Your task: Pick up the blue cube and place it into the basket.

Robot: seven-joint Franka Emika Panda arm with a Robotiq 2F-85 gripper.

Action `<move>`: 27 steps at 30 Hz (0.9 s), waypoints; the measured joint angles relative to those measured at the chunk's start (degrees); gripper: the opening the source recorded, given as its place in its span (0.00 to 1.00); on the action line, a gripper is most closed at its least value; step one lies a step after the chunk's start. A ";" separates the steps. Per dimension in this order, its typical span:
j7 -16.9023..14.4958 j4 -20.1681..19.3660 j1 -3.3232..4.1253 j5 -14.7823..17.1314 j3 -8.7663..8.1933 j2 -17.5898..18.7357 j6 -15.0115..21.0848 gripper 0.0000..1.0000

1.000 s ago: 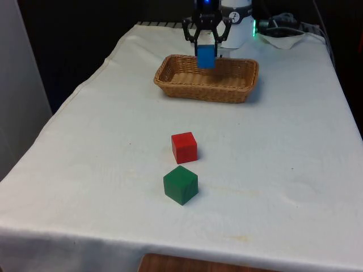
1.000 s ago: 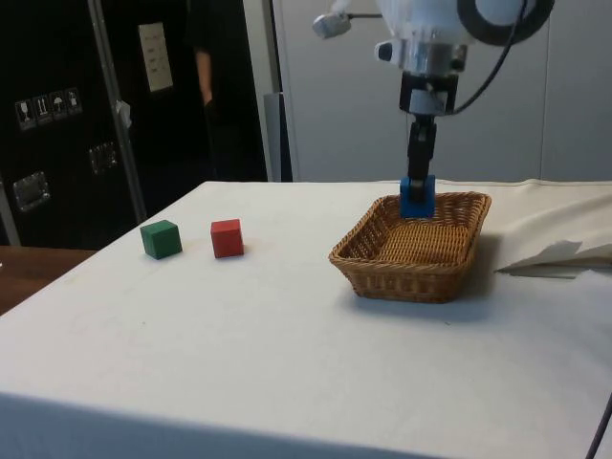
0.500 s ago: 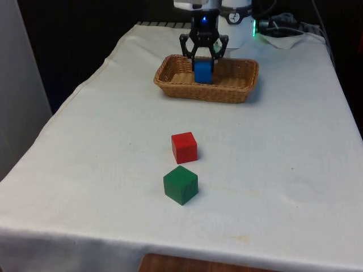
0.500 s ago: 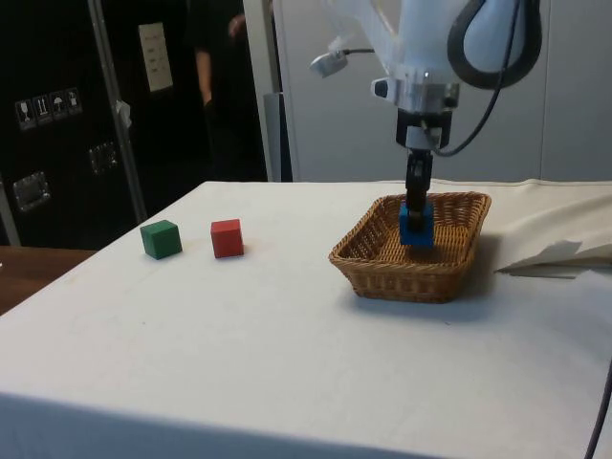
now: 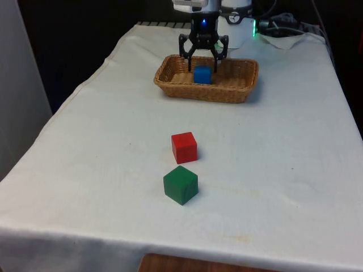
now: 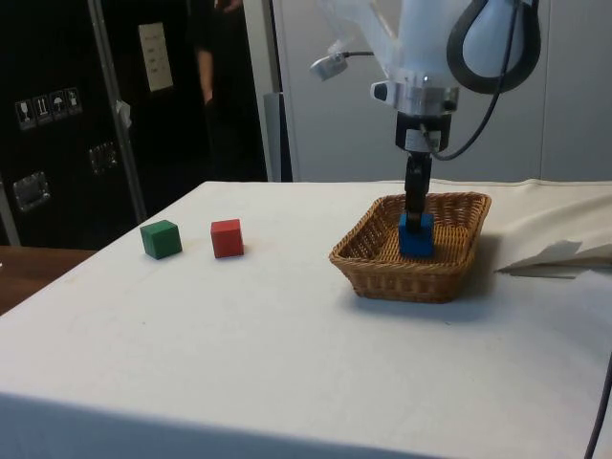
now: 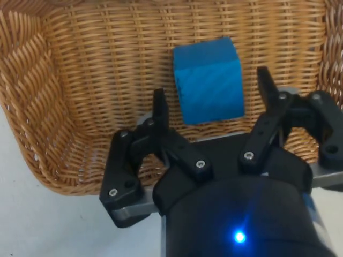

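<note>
Blue cube (image 7: 209, 79): seated on the floor of the basket (image 7: 80, 80), between and just below the spread fingertips, touched by neither.
Gripper (image 7: 210, 99): fingers held apart, nothing grasped; positioned directly above the cube, inside the basket rim.

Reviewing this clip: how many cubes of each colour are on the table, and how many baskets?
Blue wooden cube: 1, lying in the basket
Red wooden cube: 1
Green wooden cube: 1
Woven wicker basket: 1
Total: 4
</note>
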 measured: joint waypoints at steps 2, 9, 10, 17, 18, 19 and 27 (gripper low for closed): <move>0.00 0.00 0.00 0.00 0.00 0.00 0.00 0.89; 0.00 0.00 0.00 0.00 0.00 0.00 -0.06 1.00; 0.00 0.00 0.00 0.00 0.00 0.00 -0.06 1.00; 0.40 1.72 0.06 0.00 0.11 -0.80 -1.49 1.00; 0.40 1.72 0.06 0.00 0.11 -0.80 -1.49 1.00; 0.74 2.35 0.17 0.00 0.17 -1.43 -2.92 1.00; 1.26 4.07 0.57 0.69 0.23 -4.18 -6.88 1.00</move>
